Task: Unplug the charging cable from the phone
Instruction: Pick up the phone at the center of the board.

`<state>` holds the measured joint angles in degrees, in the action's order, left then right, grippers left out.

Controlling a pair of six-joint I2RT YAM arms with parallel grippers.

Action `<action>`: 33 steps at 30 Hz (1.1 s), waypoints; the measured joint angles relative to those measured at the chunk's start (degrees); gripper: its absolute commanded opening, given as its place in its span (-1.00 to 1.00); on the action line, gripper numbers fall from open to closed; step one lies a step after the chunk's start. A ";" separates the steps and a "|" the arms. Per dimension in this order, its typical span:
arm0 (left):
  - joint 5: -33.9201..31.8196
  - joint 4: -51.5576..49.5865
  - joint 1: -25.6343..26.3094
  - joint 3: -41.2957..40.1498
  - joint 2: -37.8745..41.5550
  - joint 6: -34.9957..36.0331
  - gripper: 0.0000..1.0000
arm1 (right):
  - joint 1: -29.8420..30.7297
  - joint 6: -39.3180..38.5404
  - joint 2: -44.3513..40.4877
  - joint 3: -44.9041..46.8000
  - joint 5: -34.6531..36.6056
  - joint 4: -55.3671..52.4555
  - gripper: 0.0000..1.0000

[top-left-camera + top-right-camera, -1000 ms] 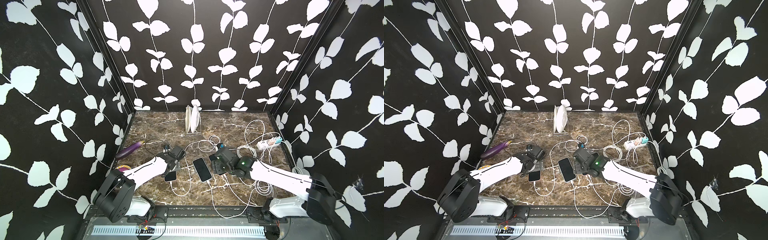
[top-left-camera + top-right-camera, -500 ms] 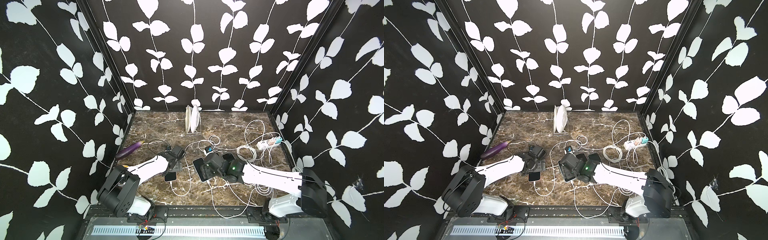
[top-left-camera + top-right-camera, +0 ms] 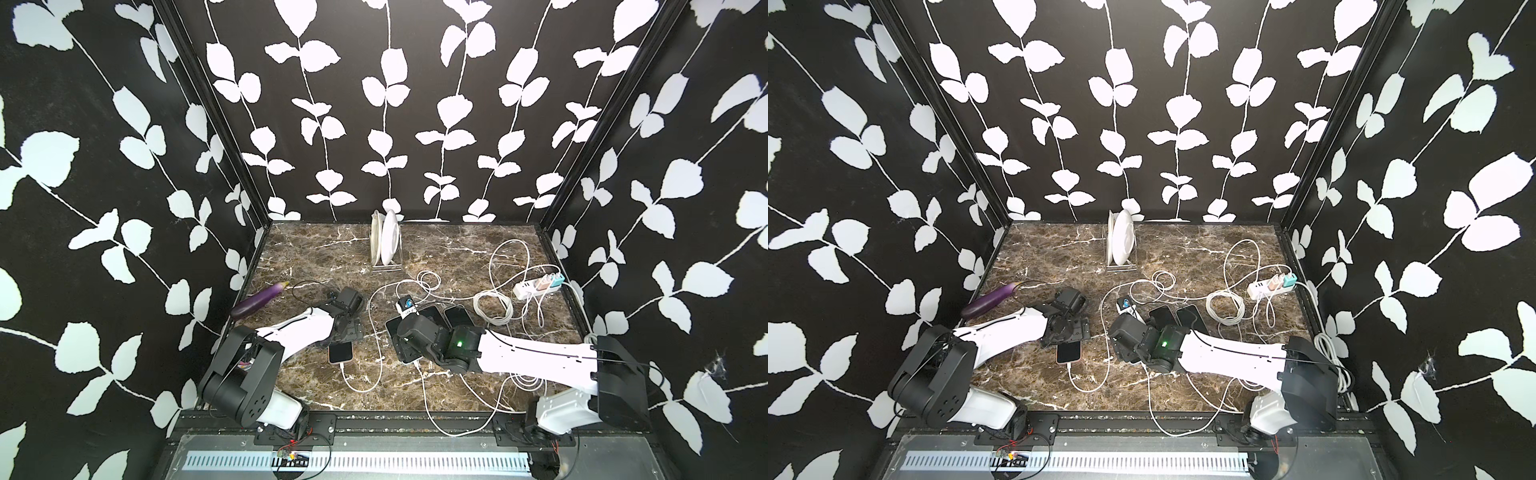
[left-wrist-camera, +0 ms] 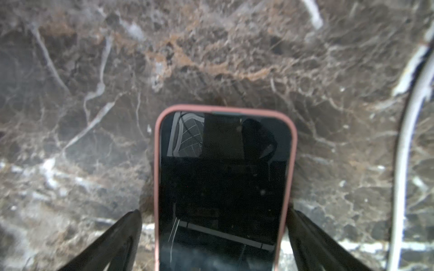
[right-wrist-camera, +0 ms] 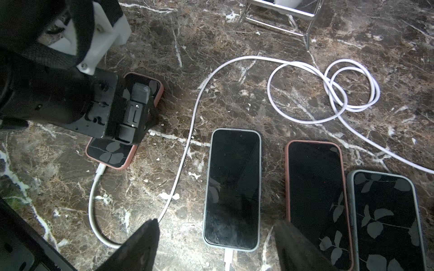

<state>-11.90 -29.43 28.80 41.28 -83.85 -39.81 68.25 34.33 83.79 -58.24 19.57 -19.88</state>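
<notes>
While the left claw [image 4: 215,219] stands wide open astride the pink phone [image 4: 223,176], gripping nothing, the right claw [image 5: 216,226] gapes empty over the grey phone [image 5: 232,187] beside it; both cables [image 5: 99,172] are plugged in.

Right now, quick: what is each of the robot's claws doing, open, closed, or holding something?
Left gripper: open, fingers either side of the pink-cased phone.
Right gripper: open, empty, above the grey-cased phone at its plugged end.
</notes>
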 measured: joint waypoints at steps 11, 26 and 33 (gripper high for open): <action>1.42 1.09 -0.50 0.98 -1.62 0.66 0.73 | 0.74 -0.02 0.00 0.00 1.40 0.52 0.59; 1.01 -0.44 -0.50 4.83 -5.53 1.81 0.48 | 1.27 -0.11 0.00 0.00 2.43 2.12 0.59; 0.44 -0.87 -0.61 5.42 -5.81 1.70 0.97 | 1.84 -0.28 0.07 -0.02 2.54 2.08 0.60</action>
<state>-11.46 -30.30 28.18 46.70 -89.67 -38.11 70.08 34.04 83.85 -58.26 22.11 -17.80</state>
